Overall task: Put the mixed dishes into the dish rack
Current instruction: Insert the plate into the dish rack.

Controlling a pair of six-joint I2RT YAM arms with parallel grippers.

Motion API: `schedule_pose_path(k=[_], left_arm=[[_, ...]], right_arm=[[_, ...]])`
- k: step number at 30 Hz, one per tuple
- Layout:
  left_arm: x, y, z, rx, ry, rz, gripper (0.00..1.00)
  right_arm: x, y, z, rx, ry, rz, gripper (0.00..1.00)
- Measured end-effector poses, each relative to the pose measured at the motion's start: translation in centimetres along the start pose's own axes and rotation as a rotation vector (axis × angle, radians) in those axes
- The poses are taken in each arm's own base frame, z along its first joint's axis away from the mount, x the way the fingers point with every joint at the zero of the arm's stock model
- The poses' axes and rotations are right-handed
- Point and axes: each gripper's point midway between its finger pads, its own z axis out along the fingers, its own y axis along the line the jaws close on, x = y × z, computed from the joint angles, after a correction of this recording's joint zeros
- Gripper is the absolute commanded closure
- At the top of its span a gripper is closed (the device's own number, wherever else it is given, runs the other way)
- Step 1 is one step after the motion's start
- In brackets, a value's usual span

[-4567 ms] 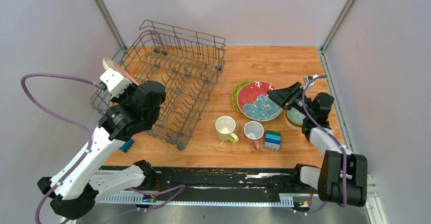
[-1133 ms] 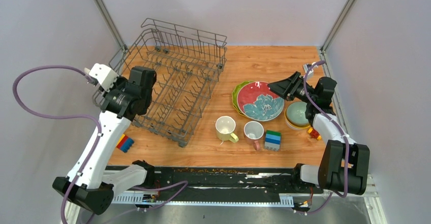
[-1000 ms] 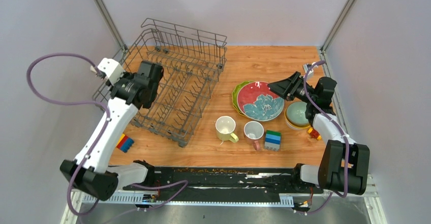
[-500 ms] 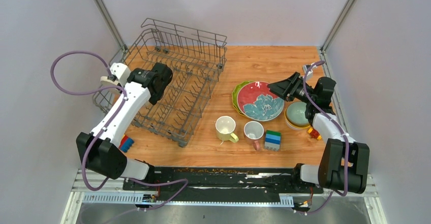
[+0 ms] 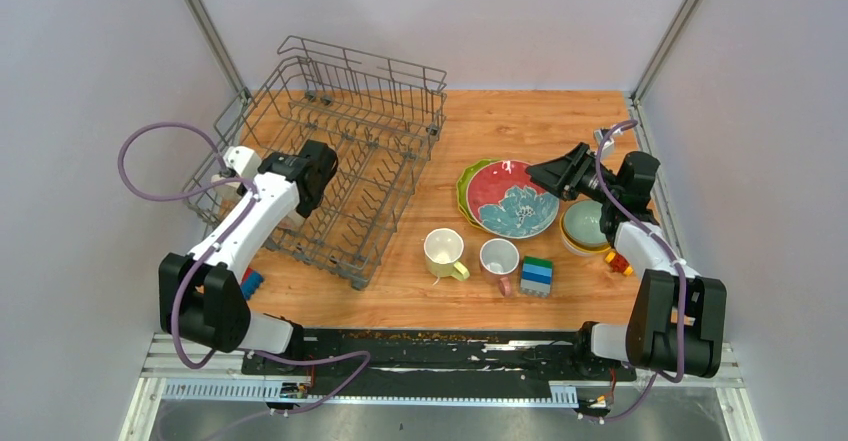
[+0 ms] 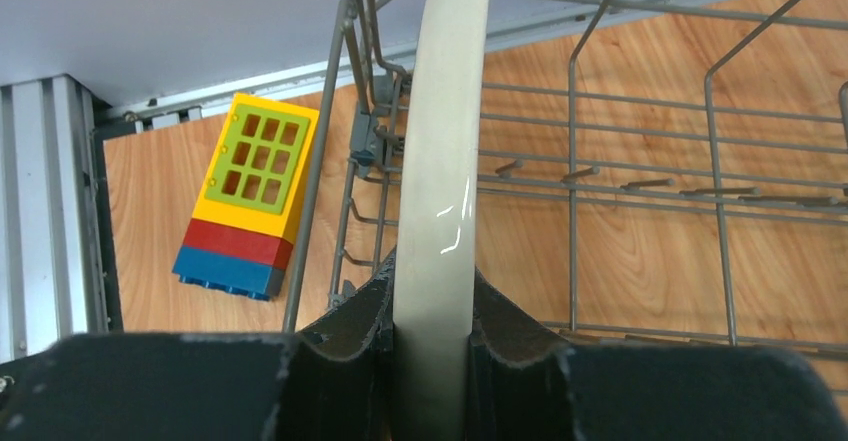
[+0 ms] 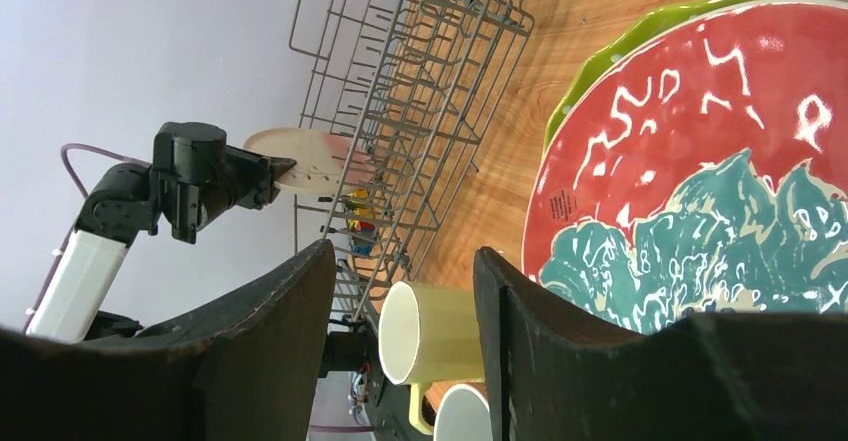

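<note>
Left pincer [image 6: 432,306]: clamped on the rim of a pale plate [image 6: 442,161], which shows edge-on and roughly upright between the two pads. The plate sits at the near-left corner of the dish rack [image 5: 345,186], its rim against the side wires. Whether it stands between tines cannot be told. In the right wrist view its pale face with a pink patch shows beside the rack's left wall.

Right pincer [image 5: 540,174]: jaws apart, nothing between them, hovering over the right edge of the red-and-teal plate [image 5: 512,199].

Bench [image 5: 520,121], right half: the red-and-teal plate lies on a scalloped yellow-green plate [image 5: 465,186]. In front stand a pale yellow mug [image 5: 442,251] and a white mug [image 5: 498,258] with a pink handle, both upright. A pale green bowl [image 5: 583,223] nests in a yellow-orange one beneath the right arm. Green-blue blocks [image 5: 537,275] stand just beside the white mug.

Outside the rack's near-left corner lies a yellow, red and blue block stack [image 6: 245,201].
</note>
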Motion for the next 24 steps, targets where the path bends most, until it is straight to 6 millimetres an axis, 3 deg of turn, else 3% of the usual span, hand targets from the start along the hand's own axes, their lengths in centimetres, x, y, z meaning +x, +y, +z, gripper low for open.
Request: schedule_pose_path(k=[4,5,9,17,24], left_arm=[[1.2,0.1,0.4,-0.004,0.02,-0.021,0.88],[1.2,0.2,0.5,-0.005,0.019,-0.031,0.78],[1.2,0.8,0.4,0.002,0.029,-0.076,0.69],[-0.3,2.6,0.2,0.029,0.004,-0.143,0.66],[-0.8,3.1,0.1,0.05,-0.008,-0.161,0.29]], right_arm=[[0.0,0.0,0.0,0.0,0.0,0.0,0.46],[0.0,0.0,0.0,0.001,0.0,0.001,0.46],[0.0,0.0,0.0,0.001,0.001,0.0,0.46],[0.0,-0.1,0.0,0.004,-0.001,0.001,0.46],[-0.1,0.3,-0.1,0.0,-0.009,-0.011,0.46]])
